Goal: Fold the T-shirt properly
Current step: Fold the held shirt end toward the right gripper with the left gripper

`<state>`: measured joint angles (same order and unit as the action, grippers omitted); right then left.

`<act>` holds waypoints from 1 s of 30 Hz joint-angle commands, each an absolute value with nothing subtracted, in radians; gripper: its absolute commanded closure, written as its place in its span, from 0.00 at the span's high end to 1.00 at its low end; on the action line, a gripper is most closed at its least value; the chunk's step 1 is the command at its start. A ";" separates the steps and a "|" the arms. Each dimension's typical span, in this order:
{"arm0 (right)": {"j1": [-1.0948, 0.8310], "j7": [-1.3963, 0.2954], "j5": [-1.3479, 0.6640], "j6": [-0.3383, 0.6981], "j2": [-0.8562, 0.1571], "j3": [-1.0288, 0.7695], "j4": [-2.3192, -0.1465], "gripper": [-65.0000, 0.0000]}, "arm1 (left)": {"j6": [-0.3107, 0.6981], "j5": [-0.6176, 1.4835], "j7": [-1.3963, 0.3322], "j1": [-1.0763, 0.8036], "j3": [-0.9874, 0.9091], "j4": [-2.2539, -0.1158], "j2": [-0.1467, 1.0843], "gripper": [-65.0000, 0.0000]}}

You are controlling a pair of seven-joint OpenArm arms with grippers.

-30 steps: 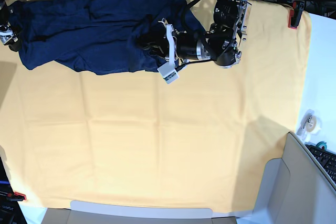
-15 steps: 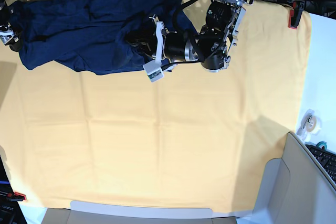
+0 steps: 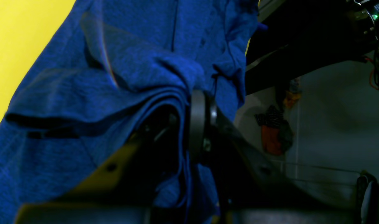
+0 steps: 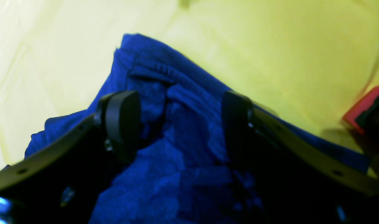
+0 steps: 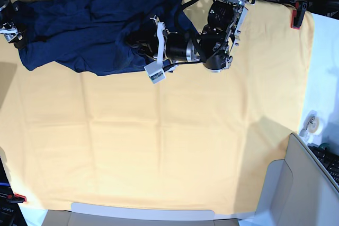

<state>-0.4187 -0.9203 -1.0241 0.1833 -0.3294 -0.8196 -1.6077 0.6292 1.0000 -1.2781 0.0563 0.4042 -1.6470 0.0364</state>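
Note:
The navy T-shirt (image 5: 90,30) lies bunched along the far edge of the yellow cloth (image 5: 159,130), stretching from the far left toward the middle. My left gripper (image 5: 136,41) reaches into its right part. In the left wrist view that gripper (image 3: 205,115) is shut on a thick fold of the T-shirt (image 3: 114,77), which drapes over the fingers. My right gripper (image 5: 13,30) sits at the shirt's left end. In the right wrist view it (image 4: 178,124) is open, its pads on either side of a ribbed edge of the T-shirt (image 4: 183,102).
Red clamps (image 5: 295,17) (image 5: 18,198) pin the cloth at the far right and near left; another red clamp (image 4: 363,105) shows beside the right gripper. Tape rolls (image 5: 312,123), a keyboard (image 5: 328,162) and a grey bin (image 5: 296,183) stand off the cloth at the right.
My left arm has moved left along the shirt, carrying the pinched fold with it. The right gripper at the left edge has shifted slightly to the right.

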 commanded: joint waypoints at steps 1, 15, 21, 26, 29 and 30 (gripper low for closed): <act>-0.421 -0.900 -1.038 0.196 -0.352 -0.828 -1.624 0.62 | 0.636 1.026 -1.253 0.071 0.403 -1.661 0.030 0.00; -0.421 -0.900 -1.038 0.196 -0.352 -0.828 -1.624 0.62 | 0.636 1.027 -1.253 0.070 0.394 -1.664 0.007 0.47; -0.415 -0.900 -1.038 0.196 -0.352 -0.828 -1.624 0.62 | 0.638 1.032 -1.267 0.062 0.271 -1.712 0.013 0.35; -0.417 -0.900 -1.038 0.196 -0.352 -0.828 -1.624 0.62 | 0.638 1.032 -1.267 0.013 0.122 -1.791 0.120 0.00; -0.418 -0.900 -1.038 0.196 -0.352 -0.828 -1.624 0.62 | 0.638 1.027 -1.253 -0.035 0.073 -1.796 0.199 0.01; -0.418 -0.900 -1.038 0.196 -0.352 -0.828 -1.624 0.62 | 0.638 1.026 -1.248 -0.056 0.064 -1.796 0.222 0.01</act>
